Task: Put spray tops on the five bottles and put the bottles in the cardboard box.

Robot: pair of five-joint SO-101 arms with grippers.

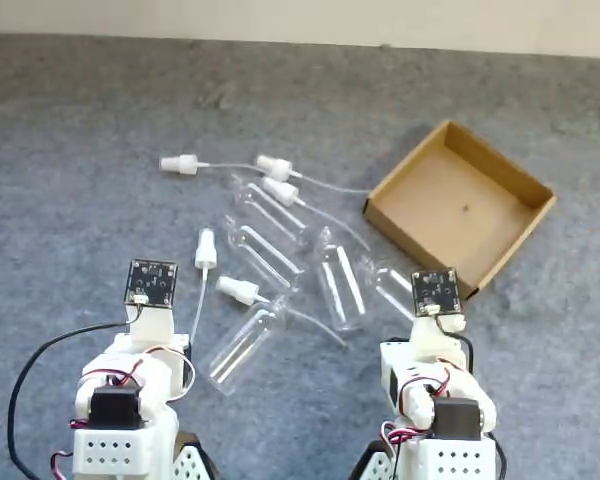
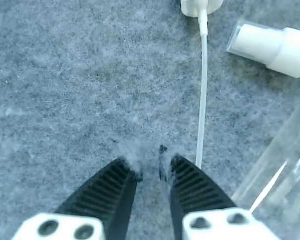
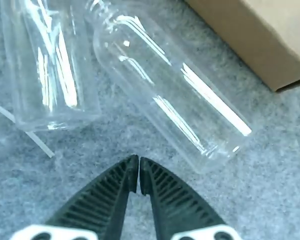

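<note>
Robot workbench, grey felt table (image 1: 70,120)

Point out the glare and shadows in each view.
High view: soft, even light, with thin glints on the bottles. Left wrist view: flat light on the carpet, and a bright streak on the bottle beside the left hand. Right wrist view: strong white streaks along both bottles.

Left arm (image 1: 130,400) and right arm (image 1: 440,395) folded back at table (image 1: 80,120) near edge. Left gripper (image 2: 149,167) slightly parted. Right gripper (image 3: 139,167) closed, empty.
</note>
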